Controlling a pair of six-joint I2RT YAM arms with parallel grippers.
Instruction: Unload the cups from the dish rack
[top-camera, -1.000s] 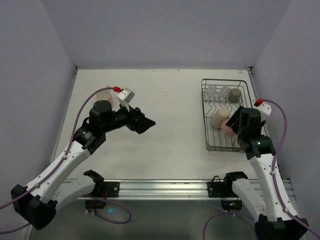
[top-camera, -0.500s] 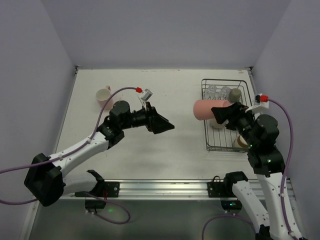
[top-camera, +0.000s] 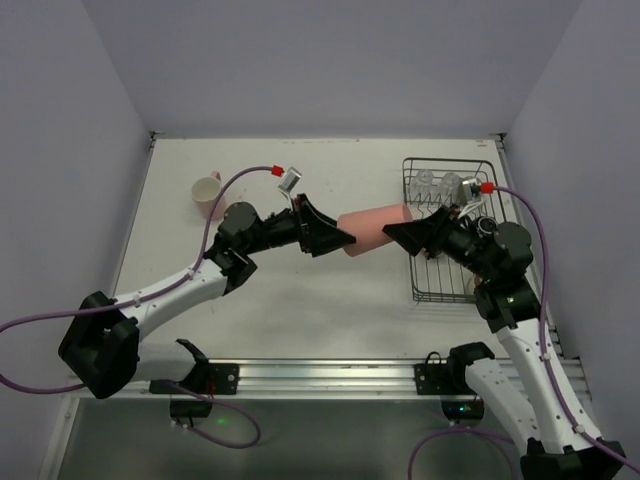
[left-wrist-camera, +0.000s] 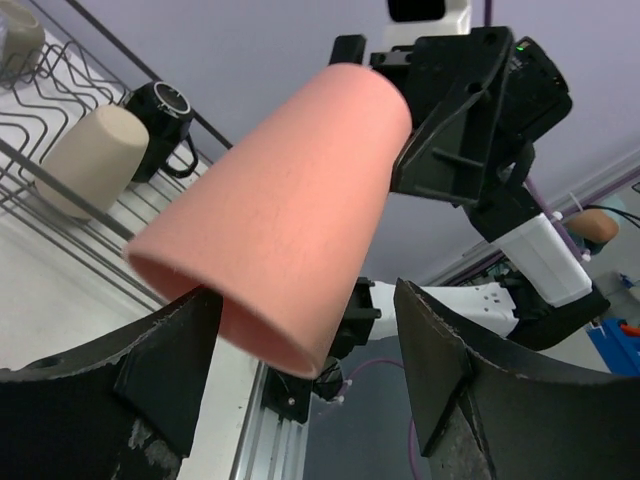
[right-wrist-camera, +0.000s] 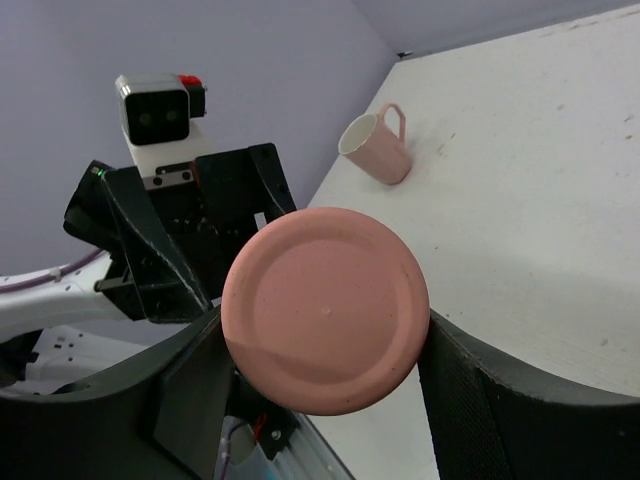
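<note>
My right gripper (top-camera: 397, 232) is shut on the narrow base end of the salmon-pink tumbler (top-camera: 372, 227) and holds it level in the air, left of the dish rack (top-camera: 440, 298). In the right wrist view the tumbler's flat base (right-wrist-camera: 325, 310) sits between my fingers. My left gripper (top-camera: 340, 240) is open, with its jaws on either side of the tumbler's wide rim (left-wrist-camera: 270, 270) and a gap at one finger. The rack (left-wrist-camera: 60, 130) holds a beige cup (left-wrist-camera: 90, 155), a black mug (left-wrist-camera: 160, 110), clear glasses (top-camera: 425, 180) and an olive-grey mug (top-camera: 470, 187).
A pale pink mug (top-camera: 207, 193) stands upright on the table at the far left, also in the right wrist view (right-wrist-camera: 378, 145). Grey walls close the table on three sides. A metal rail (top-camera: 320, 375) runs along the near edge.
My right gripper lifted the salmon-pink tumbler out of the rack and carried it left. My left arm swung right to meet it, and its open jaws now straddle the rim.
</note>
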